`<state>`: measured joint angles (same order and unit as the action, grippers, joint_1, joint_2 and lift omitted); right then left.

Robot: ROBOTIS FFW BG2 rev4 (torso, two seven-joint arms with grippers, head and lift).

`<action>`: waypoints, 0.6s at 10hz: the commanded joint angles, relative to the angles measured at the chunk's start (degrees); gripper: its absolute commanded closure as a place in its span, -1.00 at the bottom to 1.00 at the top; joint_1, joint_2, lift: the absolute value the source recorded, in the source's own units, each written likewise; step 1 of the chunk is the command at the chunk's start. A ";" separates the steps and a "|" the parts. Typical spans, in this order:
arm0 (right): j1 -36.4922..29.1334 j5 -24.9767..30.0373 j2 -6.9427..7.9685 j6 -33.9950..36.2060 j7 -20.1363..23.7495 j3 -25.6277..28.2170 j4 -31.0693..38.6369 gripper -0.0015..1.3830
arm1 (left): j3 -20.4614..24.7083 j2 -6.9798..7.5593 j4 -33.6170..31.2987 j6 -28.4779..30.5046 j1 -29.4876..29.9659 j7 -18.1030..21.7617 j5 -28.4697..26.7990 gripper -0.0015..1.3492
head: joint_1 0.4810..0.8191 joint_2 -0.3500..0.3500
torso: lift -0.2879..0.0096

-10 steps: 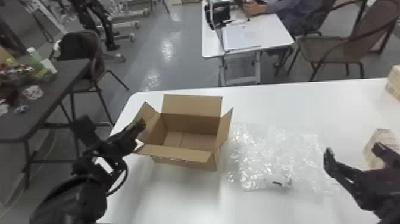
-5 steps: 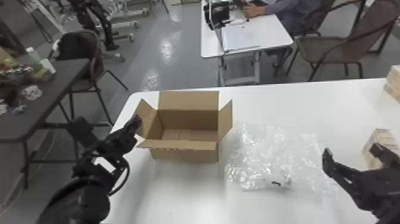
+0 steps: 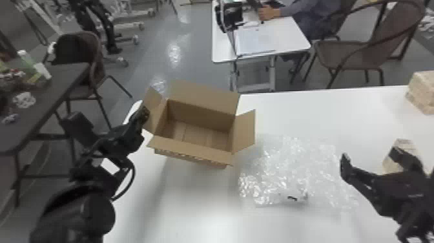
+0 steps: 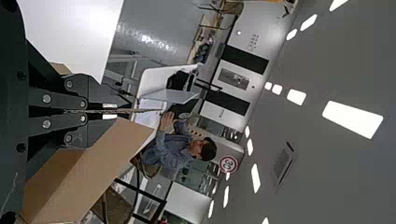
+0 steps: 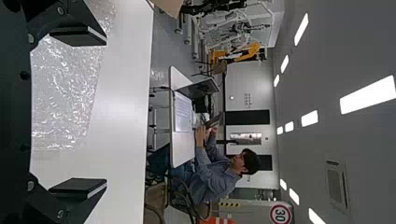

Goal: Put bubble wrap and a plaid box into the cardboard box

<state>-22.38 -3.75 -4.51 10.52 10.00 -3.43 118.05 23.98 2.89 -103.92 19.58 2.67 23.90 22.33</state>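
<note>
Tool on the left arm [image 3: 143, 114] is closed on the left side flap [image 3: 154, 105] of the cardboard box [image 3: 205, 118], by which the box can be steadied. The box is open at the top, its long axis set roughly crosswise. Tool on the right arm [image 5: 102, 112] is open and empty, its fingers held wide apart. The bubble wrap [image 3: 284, 168] is spread flat on the desk [image 3: 323, 113], between the box and the right tool. It lies just to the left of that tool, which is judged the nearer free one; a leftward and downward approach is called for, then a lift over the right side flap [image 3: 244, 131]. Beside the right tool a pale block [image 3: 405, 145] is noted, presumably the plaid box, though its pattern is poorly resolved; a similar block [image 3: 421, 92] stands farther off.
</note>
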 commanded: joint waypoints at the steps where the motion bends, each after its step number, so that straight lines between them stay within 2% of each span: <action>1: 1.03 -0.56 -0.32 3.46 0.11 0.00 0.86 -0.69 | -0.52 1.24 -4.80 -0.68 -0.21 0.53 -8.89 0.81 | 0.27 0.61 | 0.21; 2: 1.55 -0.73 -0.24 6.71 0.11 0.00 1.83 -0.69 | -0.78 0.72 -6.65 -2.97 0.40 0.53 -12.14 0.81 | 0.27 0.62 | 0.21; 4: 4.63 -1.17 -0.32 15.15 0.11 0.00 4.20 -0.69 | -0.52 -3.04 -10.07 -5.51 1.54 0.53 -19.52 0.81 | 0.19 0.63 | 0.21; 6: 12.36 -3.02 -0.24 29.38 2.48 0.00 5.61 -0.69 | -1.57 -2.89 -10.16 -5.25 1.72 0.53 -20.40 0.81 | 0.13 0.63 | 0.21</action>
<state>-12.52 -5.99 -4.78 35.54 12.31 -3.44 123.40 22.78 0.13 -114.03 14.15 4.45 24.48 2.30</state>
